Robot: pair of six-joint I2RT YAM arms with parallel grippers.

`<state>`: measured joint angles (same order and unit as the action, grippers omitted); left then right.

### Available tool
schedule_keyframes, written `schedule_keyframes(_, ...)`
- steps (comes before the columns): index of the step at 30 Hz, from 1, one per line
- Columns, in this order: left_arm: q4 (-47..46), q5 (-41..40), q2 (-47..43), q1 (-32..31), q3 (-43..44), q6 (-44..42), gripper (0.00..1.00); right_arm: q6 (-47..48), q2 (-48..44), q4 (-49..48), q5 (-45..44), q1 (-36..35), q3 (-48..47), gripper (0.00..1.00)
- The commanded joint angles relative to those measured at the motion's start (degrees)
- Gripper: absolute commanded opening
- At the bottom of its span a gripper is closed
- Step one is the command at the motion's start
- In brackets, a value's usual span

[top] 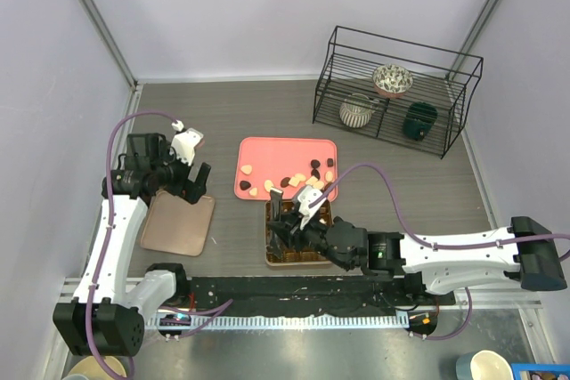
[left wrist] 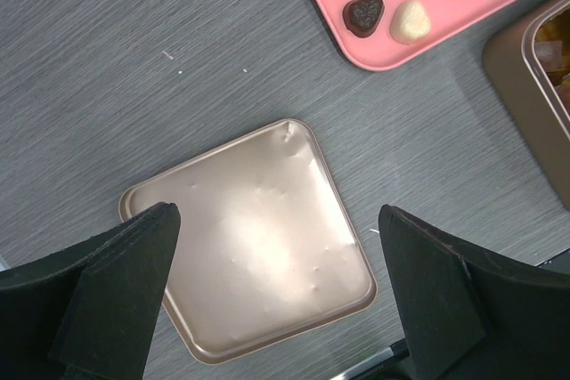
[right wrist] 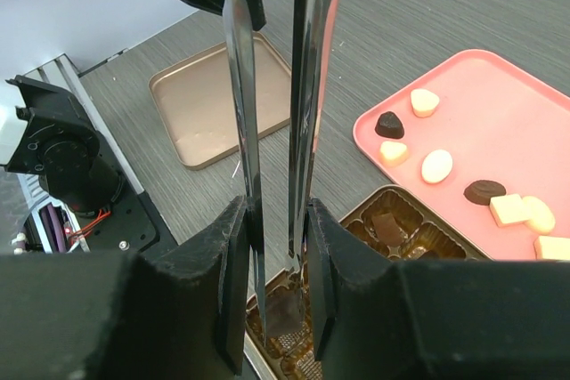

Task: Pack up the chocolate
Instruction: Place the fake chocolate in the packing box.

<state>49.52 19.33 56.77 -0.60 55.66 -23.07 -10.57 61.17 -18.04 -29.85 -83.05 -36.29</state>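
Several chocolates [top: 294, 181], cream and dark, lie on the pink tray [top: 267, 153]. They also show in the right wrist view [right wrist: 436, 166] and the left wrist view [left wrist: 410, 21]. My right gripper [top: 301, 220] [right wrist: 276, 220] is shut on metal tweezers [right wrist: 240, 86]. The tweezer tips pinch a brown square chocolate [right wrist: 285, 311] low in a compartment of the gridded box [right wrist: 356, 213], whose rim shows in the top view [top: 269, 260]. Another brown piece [right wrist: 389, 227] sits in a far cell. My left gripper [top: 191, 186] [left wrist: 278, 220] is open and empty above the box's gold-brown lid [left wrist: 258, 238].
The lid [top: 176, 224] lies flat at the left of the table. A black wire rack [top: 392, 86] with a bowl and mugs stands at the back right. A cup [top: 485, 367] sits off the table's front right. Walls close in left and right.
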Motion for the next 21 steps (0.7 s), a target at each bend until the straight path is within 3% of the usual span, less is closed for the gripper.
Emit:
schedule_keyframes(1, 0.1, 1.0, -1.2, 0.3, 1.2, -1.0, 1.00, -0.9, -0.2, -5.1, 0.0, -0.3, 0.3, 0.27)
schedule_keyframes(12, 0.7, 1.1, -1.3, 0.3, 1.6, -1.1, 1.00, -0.5, -0.2, -5.7, 0.7, -0.3, 0.4, 0.38)
schedule_keyframes(21, 0.9, 1.2, -1.5, 0.3, 1.9, -1.2, 1.00, 0.1, -1.0, -5.6, 0.8, -0.4, 0.4, 0.39)
